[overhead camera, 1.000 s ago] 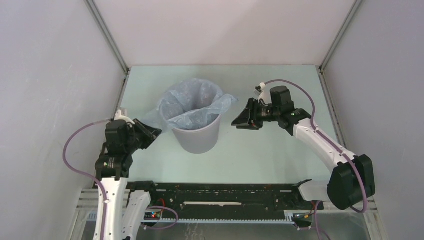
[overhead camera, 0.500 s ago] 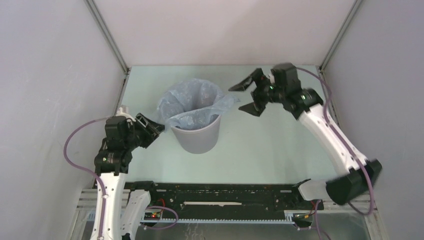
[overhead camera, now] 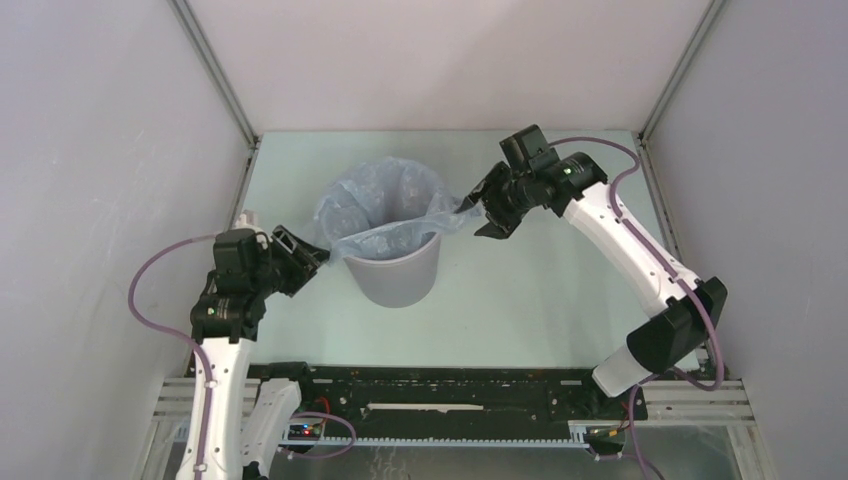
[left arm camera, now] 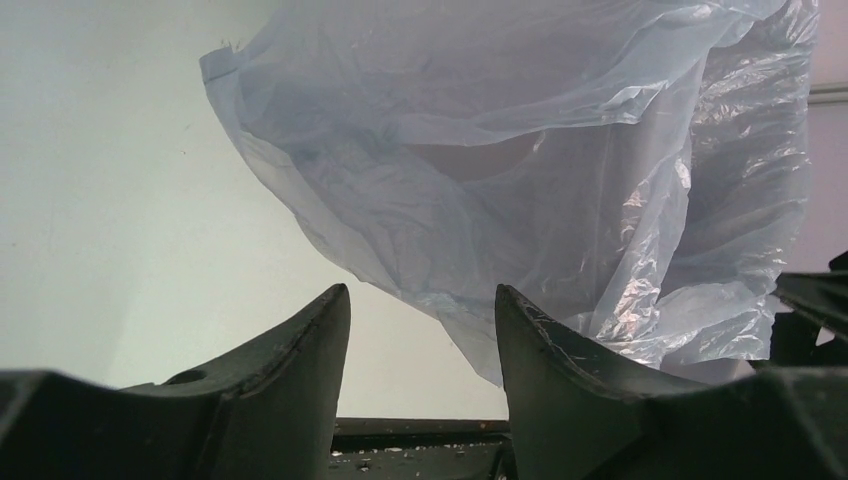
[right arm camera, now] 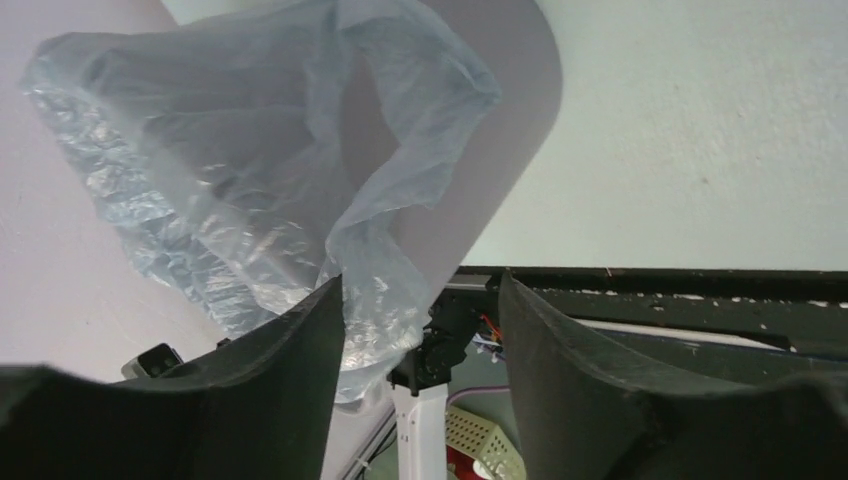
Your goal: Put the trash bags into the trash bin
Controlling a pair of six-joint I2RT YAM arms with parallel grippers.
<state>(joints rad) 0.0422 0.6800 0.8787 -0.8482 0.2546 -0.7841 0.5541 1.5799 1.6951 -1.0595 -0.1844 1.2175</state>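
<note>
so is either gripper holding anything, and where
Nothing is held. The left gripper and right gripper are both open, close to the bag edges without pinching them.

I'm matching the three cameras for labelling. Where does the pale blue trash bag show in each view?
Top external: the trash bag is at centre, sitting in the grey bin, its edges spilling over the rim.
Left wrist: the trash bag fills the upper middle and right.
Right wrist: the trash bag is at upper left.
Shared landmark: the pale green table.
</note>
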